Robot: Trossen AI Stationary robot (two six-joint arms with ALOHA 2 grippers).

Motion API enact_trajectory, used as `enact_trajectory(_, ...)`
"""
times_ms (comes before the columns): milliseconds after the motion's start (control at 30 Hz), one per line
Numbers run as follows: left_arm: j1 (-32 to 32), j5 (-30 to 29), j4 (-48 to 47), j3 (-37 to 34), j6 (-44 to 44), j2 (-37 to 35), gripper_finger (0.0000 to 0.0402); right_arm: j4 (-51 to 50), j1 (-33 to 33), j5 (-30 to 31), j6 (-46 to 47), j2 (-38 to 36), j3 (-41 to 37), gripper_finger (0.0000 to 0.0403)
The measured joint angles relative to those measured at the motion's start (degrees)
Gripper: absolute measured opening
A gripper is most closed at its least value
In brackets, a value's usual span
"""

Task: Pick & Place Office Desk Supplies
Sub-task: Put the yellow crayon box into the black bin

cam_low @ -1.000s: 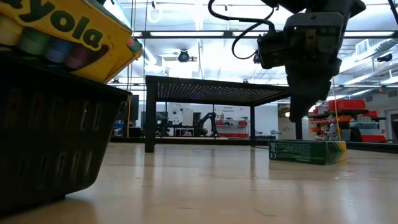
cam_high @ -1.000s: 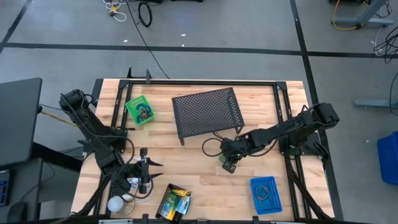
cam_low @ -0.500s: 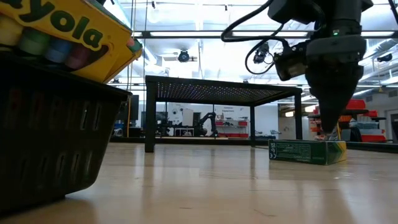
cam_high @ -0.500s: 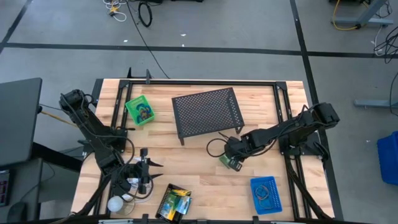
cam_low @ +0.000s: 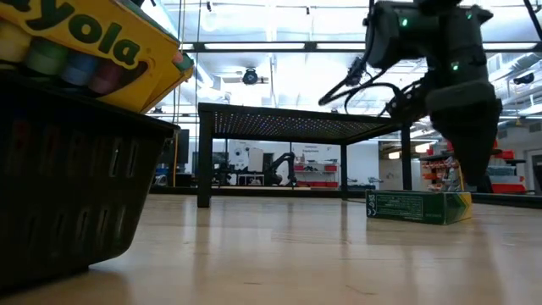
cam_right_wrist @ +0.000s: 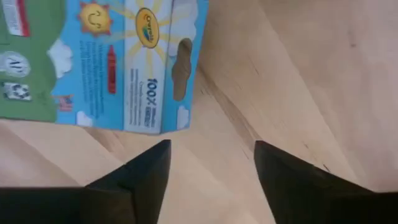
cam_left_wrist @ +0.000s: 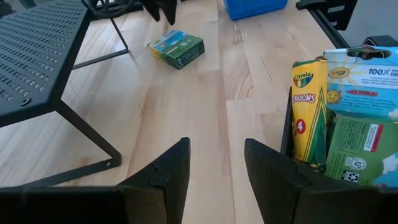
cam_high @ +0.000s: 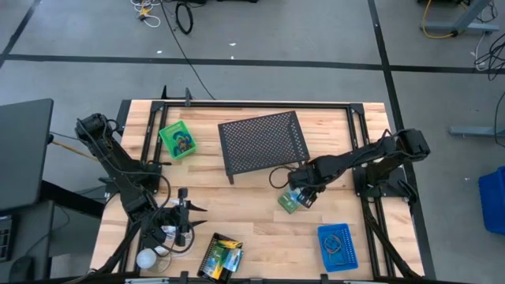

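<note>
Right gripper (cam_high: 302, 192) hangs just over green-blue packet (cam_high: 289, 202) — fingers spread, holding nothing. Bare wood around the packet; mesh stand (cam_high: 263, 142) near. Left gripper (cam_left_wrist: 214, 163) parked, half-open, empty.

Table (cam_high: 252, 225) – pale wood; rack (cam_high: 263, 140) – perforated metal.

A grey concrete floor (cam_high: 276, 35) crossed by dark tape lines (cam_high: 237, 61) and loose cables (cam_high: 183, 17) is seen around the wooden table (cam_high: 252, 217).
</note>
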Motion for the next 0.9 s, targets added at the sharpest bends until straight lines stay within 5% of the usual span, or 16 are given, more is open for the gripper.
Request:
enact_trajectory(267, 0.0, 0.29, 0.0, 0.0, 0.35, 0.0, 0.0162, 16.72, -4.54, -9.5, -4.3, -0.59, -6.73, 0.0244)
enact_trajectory(900, 0.0, 0.53, -0.52, 0.0, -0.94, 0.0, 0.0162, 49.38, -6.16, -16.74, -1.8, -1.42, -16.71, 0.0231)
